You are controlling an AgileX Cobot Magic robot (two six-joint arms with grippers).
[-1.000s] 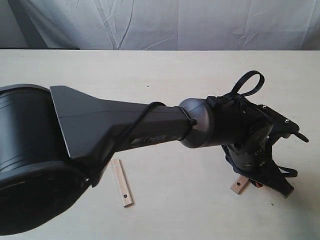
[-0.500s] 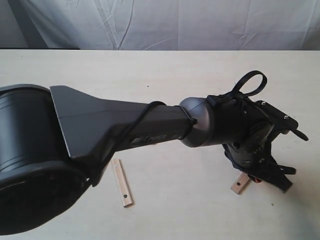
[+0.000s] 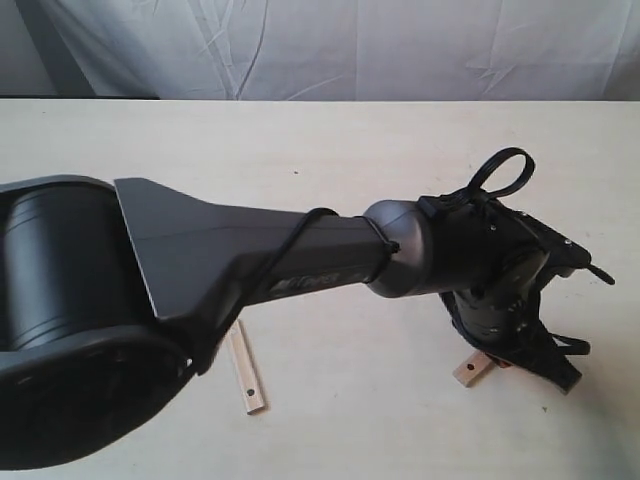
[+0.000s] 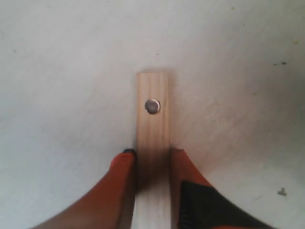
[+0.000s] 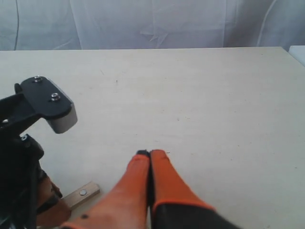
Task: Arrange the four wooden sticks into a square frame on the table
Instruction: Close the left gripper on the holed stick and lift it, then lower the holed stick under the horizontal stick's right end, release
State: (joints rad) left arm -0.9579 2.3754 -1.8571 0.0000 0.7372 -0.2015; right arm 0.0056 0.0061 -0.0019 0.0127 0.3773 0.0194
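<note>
My left gripper [image 3: 503,356] reaches across to the right side of the table [image 3: 330,140] and is shut on a pale wooden stick [image 3: 469,371]. In the left wrist view the orange fingers [image 4: 122,168] press both long edges of this stick [image 4: 152,119], and its screw-hole end pokes out just over the tabletop. A second stick [image 3: 245,372] lies flat near the front, partly under the left arm. My right gripper [image 5: 150,154] is shut with nothing in it, hovering beside the held stick [image 5: 82,193]. Other sticks and any square frame are out of view.
The bulky black left arm [image 3: 250,260] spans the front of the exterior view and hides much of the table. Its wrist block [image 5: 45,109] shows close to my right gripper. A white cloth backdrop [image 3: 330,45] hangs behind the far table edge.
The left gripper and its stick have shifted slightly to the left, and the arm has dropped a little. The stick lying on the table has not moved.
</note>
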